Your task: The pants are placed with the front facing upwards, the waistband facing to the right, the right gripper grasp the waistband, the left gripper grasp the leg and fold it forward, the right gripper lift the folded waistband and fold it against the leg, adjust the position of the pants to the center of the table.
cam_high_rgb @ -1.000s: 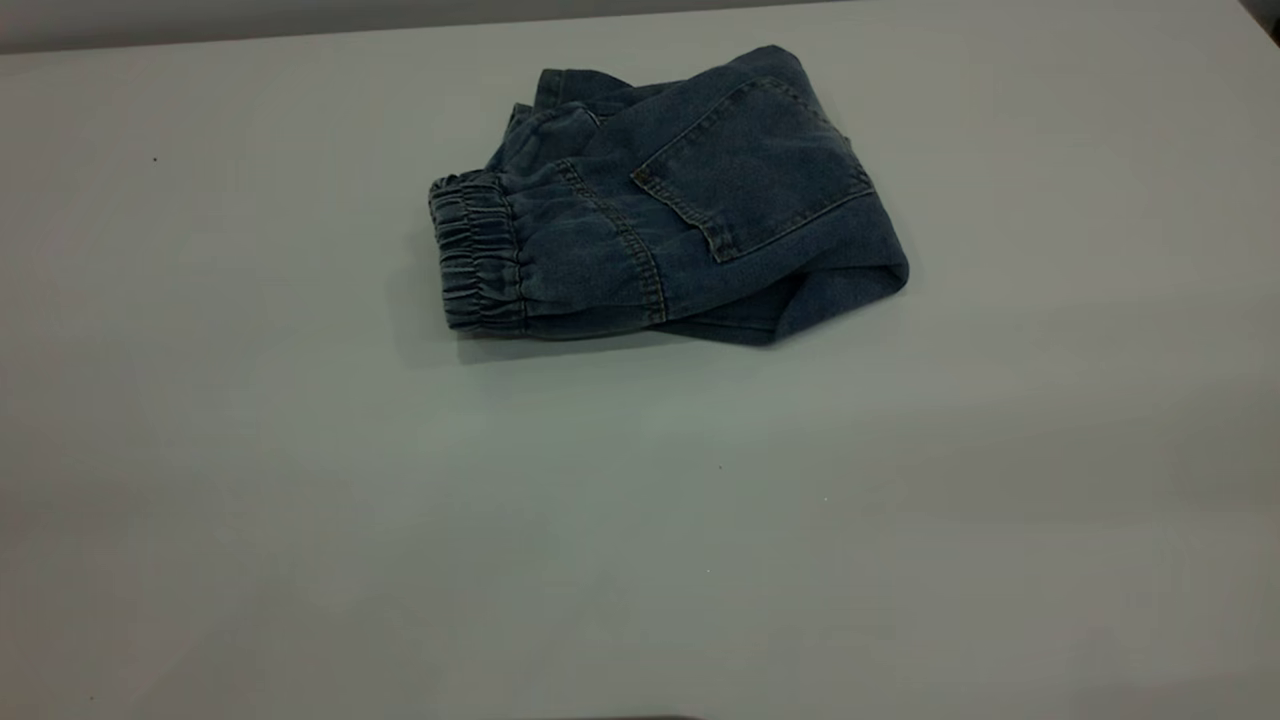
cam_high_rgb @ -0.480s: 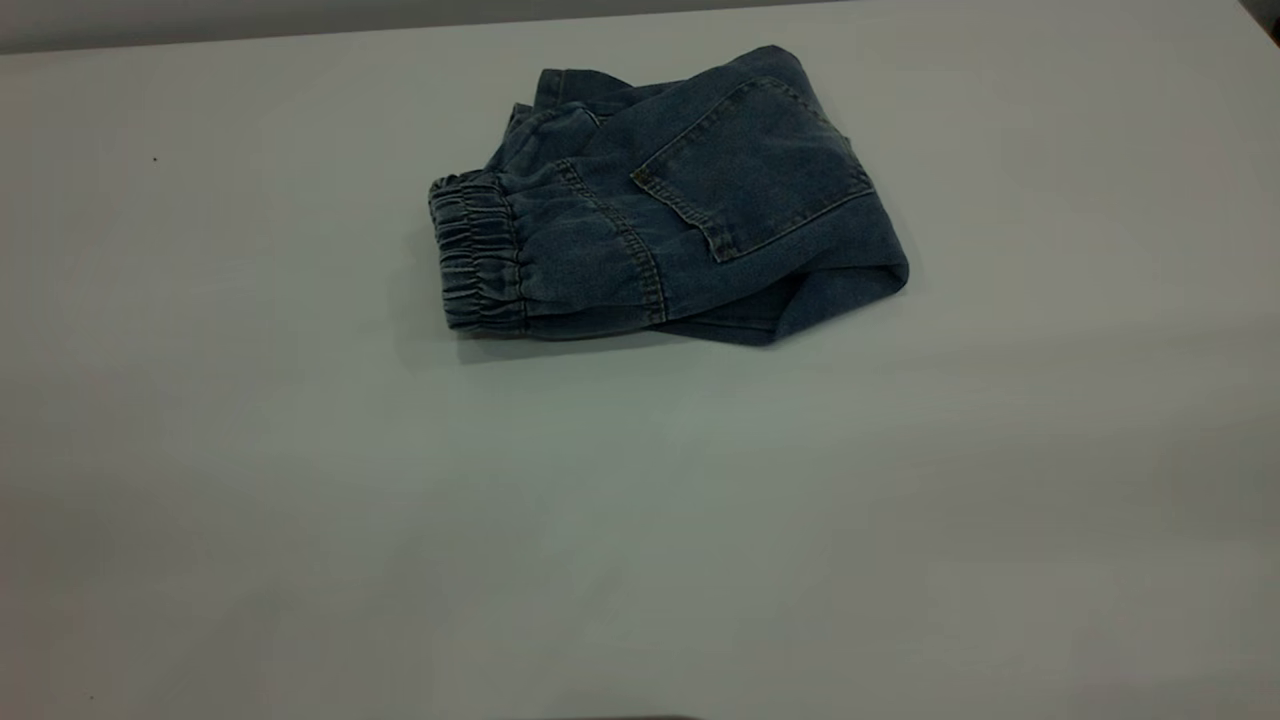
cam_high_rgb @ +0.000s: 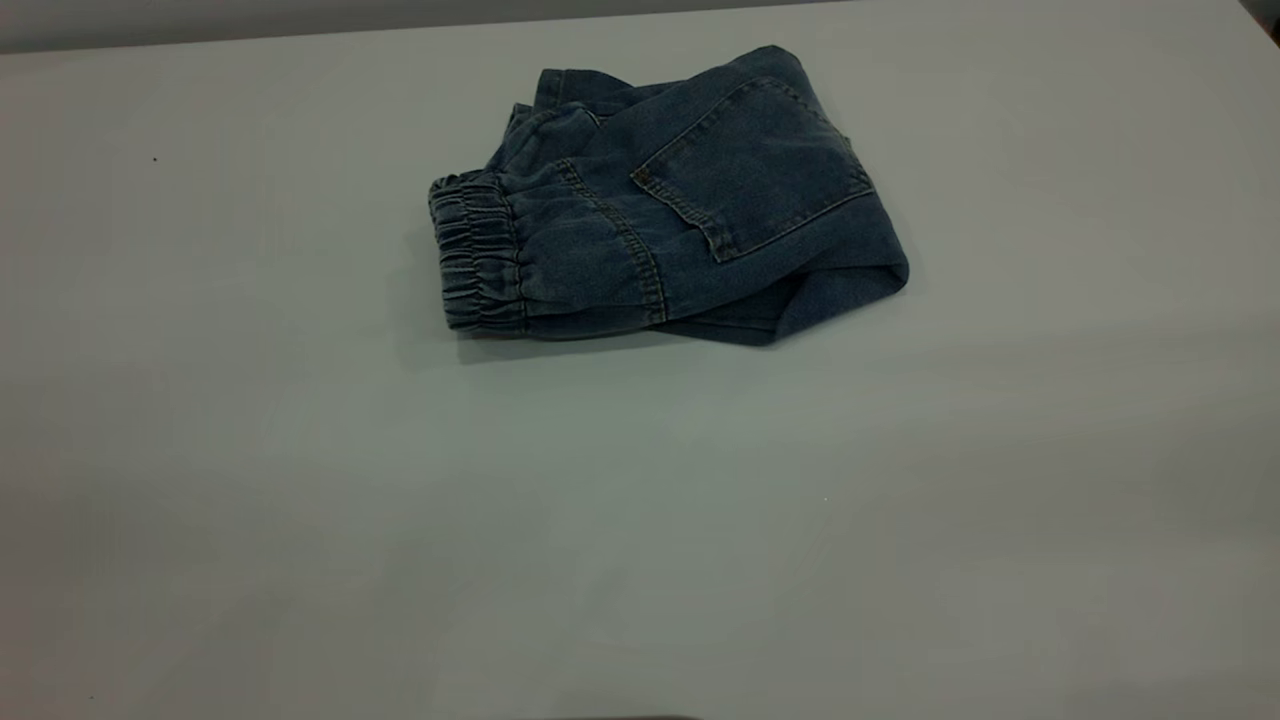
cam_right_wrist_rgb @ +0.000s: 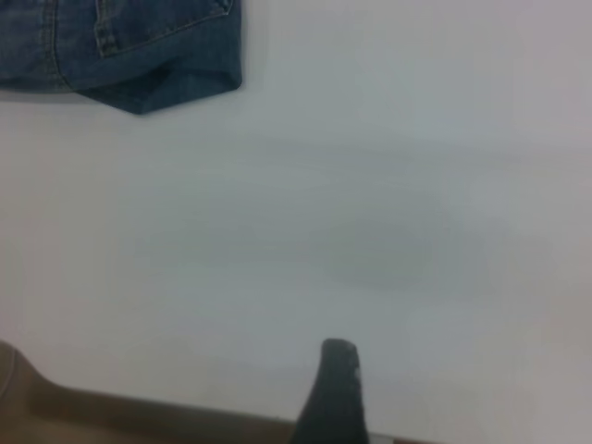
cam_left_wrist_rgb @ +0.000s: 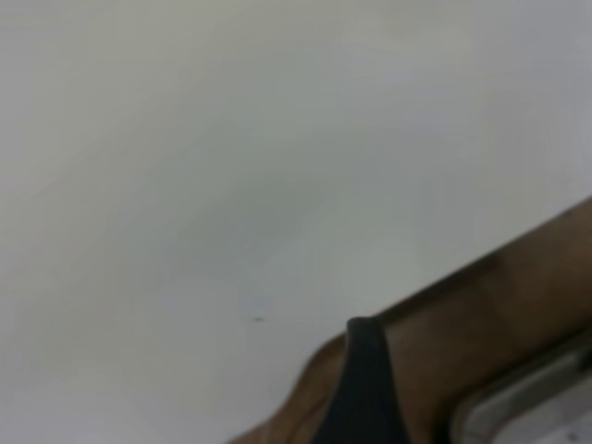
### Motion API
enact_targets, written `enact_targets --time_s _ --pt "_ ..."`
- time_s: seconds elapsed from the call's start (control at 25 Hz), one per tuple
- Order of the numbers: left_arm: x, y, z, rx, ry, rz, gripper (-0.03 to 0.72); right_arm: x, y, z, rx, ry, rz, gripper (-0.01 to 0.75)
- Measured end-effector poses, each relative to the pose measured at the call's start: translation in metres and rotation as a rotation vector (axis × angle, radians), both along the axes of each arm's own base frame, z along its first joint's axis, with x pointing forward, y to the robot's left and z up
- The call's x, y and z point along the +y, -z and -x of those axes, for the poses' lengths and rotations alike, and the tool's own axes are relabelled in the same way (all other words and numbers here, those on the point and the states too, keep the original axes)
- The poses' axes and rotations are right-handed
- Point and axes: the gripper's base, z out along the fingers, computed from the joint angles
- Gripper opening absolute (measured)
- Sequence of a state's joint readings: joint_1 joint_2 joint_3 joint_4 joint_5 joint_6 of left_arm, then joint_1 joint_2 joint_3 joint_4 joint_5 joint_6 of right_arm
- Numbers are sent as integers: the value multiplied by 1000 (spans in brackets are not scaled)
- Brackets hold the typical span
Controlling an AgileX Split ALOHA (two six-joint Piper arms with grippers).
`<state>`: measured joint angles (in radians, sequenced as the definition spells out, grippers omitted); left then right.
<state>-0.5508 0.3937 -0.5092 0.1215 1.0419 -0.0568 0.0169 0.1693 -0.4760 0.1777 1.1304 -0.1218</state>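
Now, near edge: the large, flat, matte white table fills the lower half of the exterior view with bare surface.
Left gripper: only one dark, blunt fingertip of the black left gripper shows, at the bottom centre of the left wrist view; it sits over the white tabletop beside a brown edge strip in the lower right of that frame. Whether its claw is spread or closed cannot be told, and nothing is seen in its hold.
Right gripper: a single black, wedge-shaped fingertip of the right gripper rises from the bottom centre of the right wrist view, well apart from the denim. How wide this claw stands cannot be told either; no cloth touches it.
Pants: the small blue denim pants lie folded into a compact bundle in the upper centre of the exterior view, toward the far edge of the table. One corner of them shows in the upper left of the right wrist view.
Waistband: the gathered, pleated elastic denim waistband forms the bundle's left end in the exterior view, resting on the tabletop.
Pocket: a patch back pocket with tan stitching faces up on the top layer, right of the waistband.
Far edge: a darker grey strip runs along the top left of the exterior view, behind the table.
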Motion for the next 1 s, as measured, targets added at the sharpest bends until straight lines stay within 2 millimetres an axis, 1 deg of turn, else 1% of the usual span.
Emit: enact_targets --time_s 0.16,0.36,0.88,0.96,1.0 --pt "-7 8 8 112 60 43 557 0 0 0 0 1 0 578" --pt "-10 10 12 127 132 42 557 0 0 0 0 1 0 578" --pt "-10 10 12 123 139 44 557 0 0 0 0 1 0 578" --pt "-8 9 13 112 105 55 557 0 0 0 0 1 0 578" --pt "-6 8 13 102 59 62 557 0 0 0 0 1 0 578"
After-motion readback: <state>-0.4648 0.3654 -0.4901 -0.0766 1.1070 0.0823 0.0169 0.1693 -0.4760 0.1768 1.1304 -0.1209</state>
